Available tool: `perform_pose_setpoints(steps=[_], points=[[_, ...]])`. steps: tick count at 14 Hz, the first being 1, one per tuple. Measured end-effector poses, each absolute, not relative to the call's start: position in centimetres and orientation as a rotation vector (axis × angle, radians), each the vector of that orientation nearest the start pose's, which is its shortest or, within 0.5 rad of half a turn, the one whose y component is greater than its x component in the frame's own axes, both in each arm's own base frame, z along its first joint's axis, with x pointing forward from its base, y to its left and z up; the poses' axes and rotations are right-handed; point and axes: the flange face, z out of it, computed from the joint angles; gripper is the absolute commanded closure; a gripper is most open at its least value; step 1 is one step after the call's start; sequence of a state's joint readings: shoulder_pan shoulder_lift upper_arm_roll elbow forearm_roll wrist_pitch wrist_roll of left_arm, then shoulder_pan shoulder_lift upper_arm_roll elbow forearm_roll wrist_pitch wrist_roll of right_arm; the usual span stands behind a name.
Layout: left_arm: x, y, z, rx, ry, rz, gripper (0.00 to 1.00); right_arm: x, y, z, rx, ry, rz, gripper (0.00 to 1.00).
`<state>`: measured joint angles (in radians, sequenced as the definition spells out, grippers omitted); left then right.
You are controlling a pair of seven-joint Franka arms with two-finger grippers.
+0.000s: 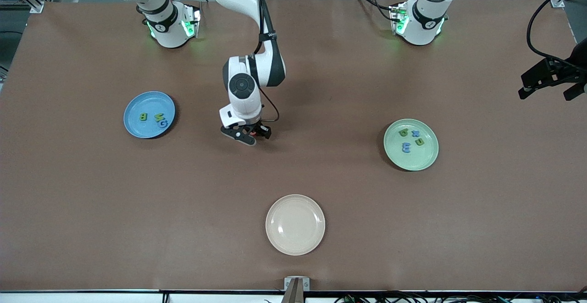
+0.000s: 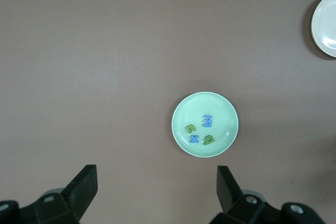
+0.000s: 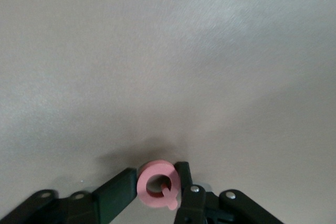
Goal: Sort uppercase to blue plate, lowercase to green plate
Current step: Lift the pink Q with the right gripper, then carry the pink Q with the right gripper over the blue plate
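right gripper (image 1: 251, 134) points down at the table, clamping pink letter (image 3: 158, 183); left gripper (image 1: 552, 83) waits, wide.

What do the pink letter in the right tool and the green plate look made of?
Pink letter: probably soft foam; thick, matte, with rounded edges, sitting between the right tool's fingers. Green plate: likely hard plastic or melamine; its smooth rim shows a faint sheen.

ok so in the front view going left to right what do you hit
blue plate → right gripper shut on the pink letter → cream plate → green plate → left gripper, open
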<state>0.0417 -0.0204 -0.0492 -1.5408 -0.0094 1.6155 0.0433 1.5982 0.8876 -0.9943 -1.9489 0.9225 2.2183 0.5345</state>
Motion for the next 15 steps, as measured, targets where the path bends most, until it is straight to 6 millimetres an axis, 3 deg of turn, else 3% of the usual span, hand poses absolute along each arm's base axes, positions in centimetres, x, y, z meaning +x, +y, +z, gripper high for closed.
perform_pose_setpoints(steps=[8,11,15], points=[[55.3,-0.5,65.4,-3.144,0.08,-0.15,0.0,48.2,35.0,20.4,-3.149,0.623,0.115,0.99],[55.3,-0.6,65.4,-3.144,0.08,-0.15,0.0,49.7,30.9,23.2,-3.176,0.486,0.212,0.99],[55.3,-0.6,65.4,-3.144,0.081,-0.15,0.0,51.2,22.4,27.2,-3.229,0.247,0.294,0.99]])
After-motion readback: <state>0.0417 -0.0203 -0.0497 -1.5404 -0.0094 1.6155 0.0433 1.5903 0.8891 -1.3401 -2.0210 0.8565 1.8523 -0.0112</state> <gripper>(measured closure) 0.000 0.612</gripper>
